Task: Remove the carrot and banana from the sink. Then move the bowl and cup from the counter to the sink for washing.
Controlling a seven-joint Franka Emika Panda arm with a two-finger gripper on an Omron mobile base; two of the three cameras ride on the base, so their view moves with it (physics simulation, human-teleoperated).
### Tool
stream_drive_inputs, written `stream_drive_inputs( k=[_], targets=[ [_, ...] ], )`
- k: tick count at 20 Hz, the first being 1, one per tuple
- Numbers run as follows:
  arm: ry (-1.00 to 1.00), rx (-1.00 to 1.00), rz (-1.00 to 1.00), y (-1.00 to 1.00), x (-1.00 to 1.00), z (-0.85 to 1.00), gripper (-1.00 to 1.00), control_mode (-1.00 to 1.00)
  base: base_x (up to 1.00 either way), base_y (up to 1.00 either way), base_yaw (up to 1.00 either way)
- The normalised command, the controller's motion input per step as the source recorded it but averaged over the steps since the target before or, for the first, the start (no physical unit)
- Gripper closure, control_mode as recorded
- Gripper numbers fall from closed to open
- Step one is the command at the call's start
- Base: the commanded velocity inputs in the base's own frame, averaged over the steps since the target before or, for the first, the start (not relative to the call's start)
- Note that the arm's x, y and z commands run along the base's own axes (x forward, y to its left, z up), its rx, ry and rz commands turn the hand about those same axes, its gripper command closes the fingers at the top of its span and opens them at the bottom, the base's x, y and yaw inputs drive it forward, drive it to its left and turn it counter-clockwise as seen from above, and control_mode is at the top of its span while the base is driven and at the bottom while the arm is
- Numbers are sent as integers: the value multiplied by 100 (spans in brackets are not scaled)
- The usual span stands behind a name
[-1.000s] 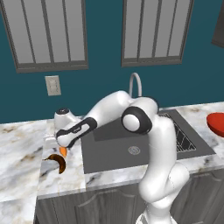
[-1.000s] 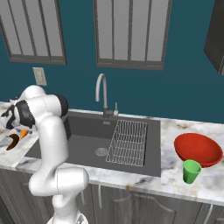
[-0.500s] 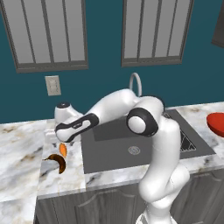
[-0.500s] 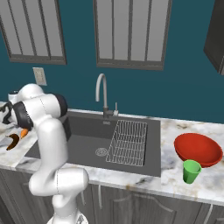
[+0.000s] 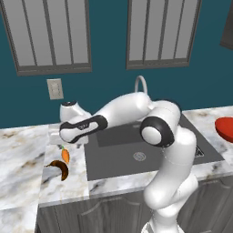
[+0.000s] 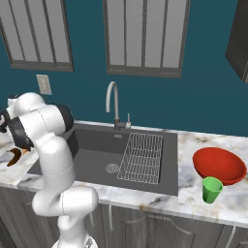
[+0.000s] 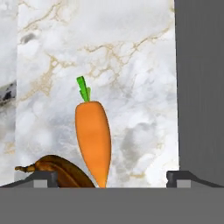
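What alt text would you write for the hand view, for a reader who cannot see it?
A small orange carrot with a green top lies on the white-grey marble counter, its tip beside a dark brown banana at the lower left. The open gripper hangs above them, holding nothing. The dark grey sink runs along the right edge.

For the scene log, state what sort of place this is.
A rendered home kitchen, by the look of it: a dark basin sink with a curved steel faucet and wire rack, set in a marble counter over dark cabinets.
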Motion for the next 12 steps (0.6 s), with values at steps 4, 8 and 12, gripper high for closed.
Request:
stream_drive_inputs(
  k=[4,8,12],
  targets=[
    [8,0,-5,-37,-13,17,-100,-100,0,0,0],
    [11,0,-4,-41,-15,16,-100,-100,0,0,0],
    [9,0,-3,-43,-22,18,-100,-100,0,0,0]
  ],
)
